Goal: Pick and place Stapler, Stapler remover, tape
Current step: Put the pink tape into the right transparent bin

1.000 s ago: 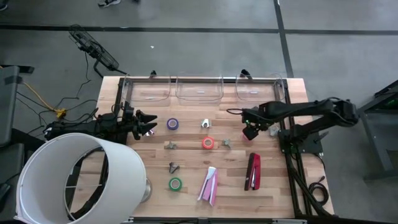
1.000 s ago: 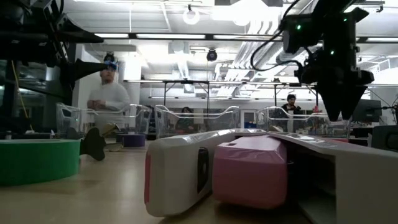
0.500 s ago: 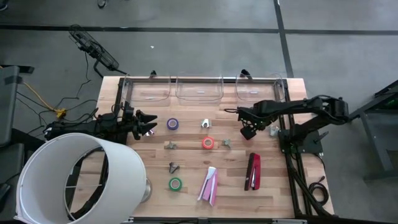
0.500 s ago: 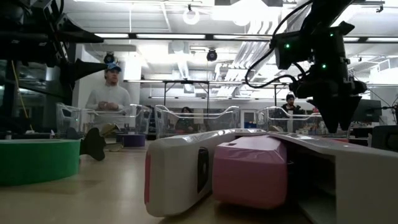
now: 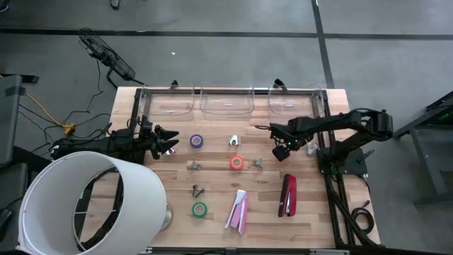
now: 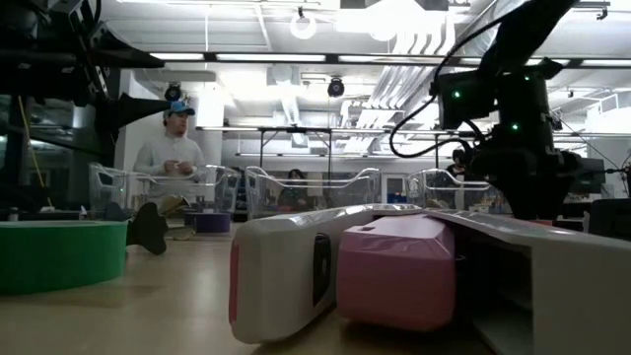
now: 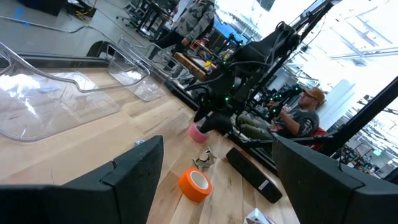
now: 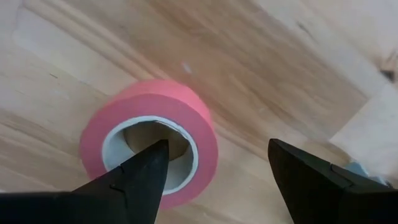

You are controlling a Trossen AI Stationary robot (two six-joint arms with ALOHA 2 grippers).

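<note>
Right gripper (image 8: 214, 180), jaws spread, hung over pink tape (image 8: 149, 140) lying flat on the surface (image 5: 311, 205), hidden overhead by the gripper. Red stapler (image 5: 288, 195) lay nearby. Left gripper (image 5: 168, 142) waited, jaws spread, beside purple tape (image 5: 197, 142).

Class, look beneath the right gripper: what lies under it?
Under the open right gripper lies a pink tape roll flat on the wooden table. One finger covers part of its core.

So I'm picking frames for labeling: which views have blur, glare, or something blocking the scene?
Low view: pink stapler fills the foreground, soft-focused, against bright ceiling lights. Right wrist view: pink tape blurred up close. Left wrist view: windows blown out. High view: white lampshade covers a table corner.
</note>
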